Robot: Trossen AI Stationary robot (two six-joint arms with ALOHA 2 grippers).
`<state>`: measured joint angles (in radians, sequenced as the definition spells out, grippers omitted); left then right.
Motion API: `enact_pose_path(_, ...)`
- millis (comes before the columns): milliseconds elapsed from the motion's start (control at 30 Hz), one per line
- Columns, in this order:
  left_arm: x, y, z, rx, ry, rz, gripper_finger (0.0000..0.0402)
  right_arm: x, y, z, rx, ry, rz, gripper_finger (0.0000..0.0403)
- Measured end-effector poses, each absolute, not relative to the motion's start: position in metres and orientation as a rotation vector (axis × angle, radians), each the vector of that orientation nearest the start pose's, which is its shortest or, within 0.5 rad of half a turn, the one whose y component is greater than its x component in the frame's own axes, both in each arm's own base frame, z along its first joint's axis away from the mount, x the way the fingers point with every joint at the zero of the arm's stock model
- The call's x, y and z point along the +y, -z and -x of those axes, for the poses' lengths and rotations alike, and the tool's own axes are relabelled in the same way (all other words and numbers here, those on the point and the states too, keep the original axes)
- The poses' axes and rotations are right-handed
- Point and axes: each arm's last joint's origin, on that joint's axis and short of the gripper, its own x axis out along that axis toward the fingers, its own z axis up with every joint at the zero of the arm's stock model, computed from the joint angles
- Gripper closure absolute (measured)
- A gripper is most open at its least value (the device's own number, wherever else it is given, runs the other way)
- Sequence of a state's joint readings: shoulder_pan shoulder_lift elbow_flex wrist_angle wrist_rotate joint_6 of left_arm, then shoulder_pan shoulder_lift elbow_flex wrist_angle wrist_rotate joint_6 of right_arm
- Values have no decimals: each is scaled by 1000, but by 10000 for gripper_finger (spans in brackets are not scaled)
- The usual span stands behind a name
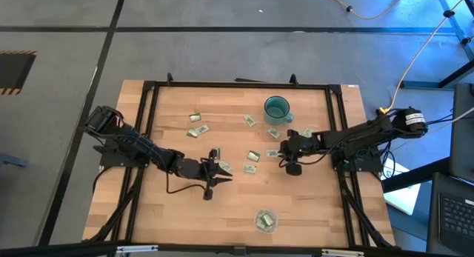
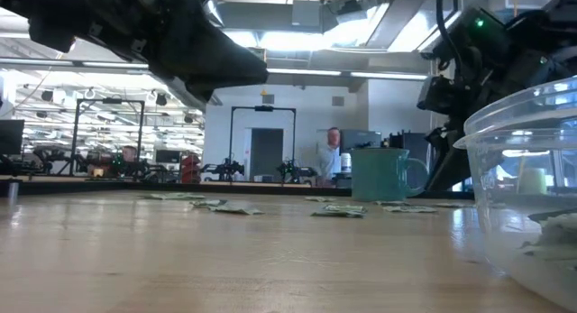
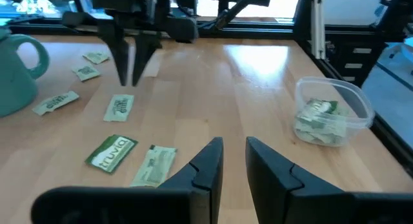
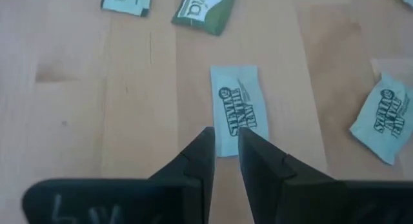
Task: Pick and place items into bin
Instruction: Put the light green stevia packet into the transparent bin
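Several small green and white packets lie flat and scattered on the wooden table [image 1: 170, 205]. The clear round cup [image 1: 265, 221] stands near the table's near edge with a few packets inside [image 3: 319, 117]. My right gripper [image 4: 222, 143] points down, its fingers narrowly open over the near end of one white packet [image 4: 239, 108]. In the left wrist view this gripper [image 3: 133, 72] hangs just above that packet [image 3: 119, 108]. My left gripper [image 3: 233, 156] is narrowly open and level over the table's middle [image 1: 224, 172]. Two packets [image 3: 113, 152] lie beside it.
A teal mug with a handle [image 1: 276, 107] stands toward the far edge, with packets around it. A black frame [image 1: 148, 109] runs along the table's edges. Bare wood lies between my left gripper and the cup [image 3: 332, 111]. A person [image 2: 334, 151] stands in the room beyond.
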<state>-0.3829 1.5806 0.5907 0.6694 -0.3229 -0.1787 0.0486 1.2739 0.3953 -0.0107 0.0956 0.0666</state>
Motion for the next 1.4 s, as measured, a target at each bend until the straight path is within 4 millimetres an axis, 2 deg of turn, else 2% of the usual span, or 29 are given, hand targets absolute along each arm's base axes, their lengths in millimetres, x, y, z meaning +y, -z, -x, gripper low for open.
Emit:
enact_pose_path(533, -88, -166, -284, 304, -14, 83, 341, 7, -125, -203, 843, 84, -29, 329)
enact_pose_path(967, -74, -165, -289, 319, 59, 103, 341, 5, -127, -204, 820, 146, -16, 327)
enact_pose_path(1233, -63, -165, -292, 320, 49, 107, 341, 5, -127, -205, 812, 155, -39, 272)
enact_pose_path(1400, -61, -165, -293, 319, 45, 72, 341, 7, -128, -205, 805, 138, -11, 259)
